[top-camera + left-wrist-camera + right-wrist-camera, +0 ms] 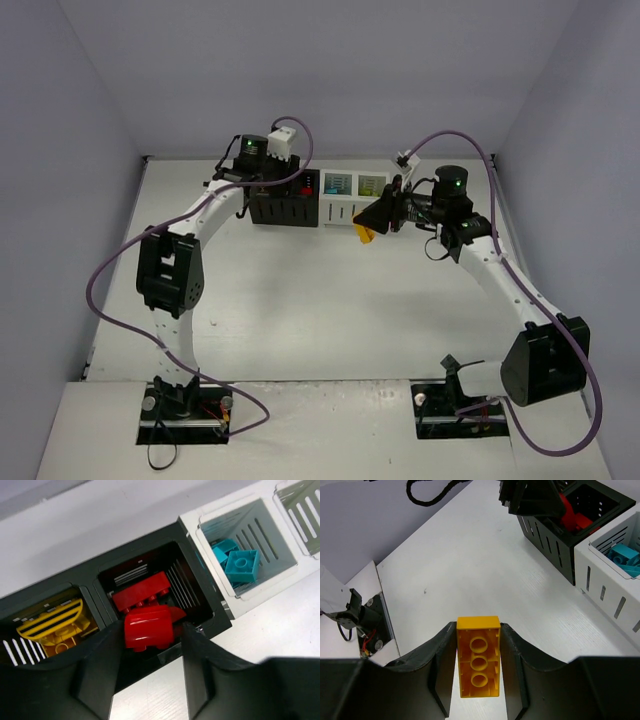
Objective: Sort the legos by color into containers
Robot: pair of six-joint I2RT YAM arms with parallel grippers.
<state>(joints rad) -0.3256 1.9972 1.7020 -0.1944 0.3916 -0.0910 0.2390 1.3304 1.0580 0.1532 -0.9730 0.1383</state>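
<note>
Right end effector (478, 630): jaws closed on the long sides of a yellow lego (479, 662), an oblong brick seen from its hollow underside, with three round tubes in a row. It is carried above bare white surface (485, 570), just in front of the white end of the container row. Left end effector (152, 630): fingers either side of a red lego (147, 627) at the mouth of the second black container (200, 595). The piece fills the gap between them, but whether it is clamped or lying loose cannot be told. Same container: a further red lego (140, 592) behind the first, studs showing. First black container (45, 597), at the left end of the row: yellow legos (55, 625) inside, crossed by dark stripes. First white container (210, 515), on the other side of the red one: teal-blue legos (242, 565), with a square piece lying uppermost. Second white container (300, 510), at the right end: contents hidden in the left wrist view; the overhead view shows a yellowish-green patch too small to identify. All four containers are joined in one row along the far side of the surface.
</note>
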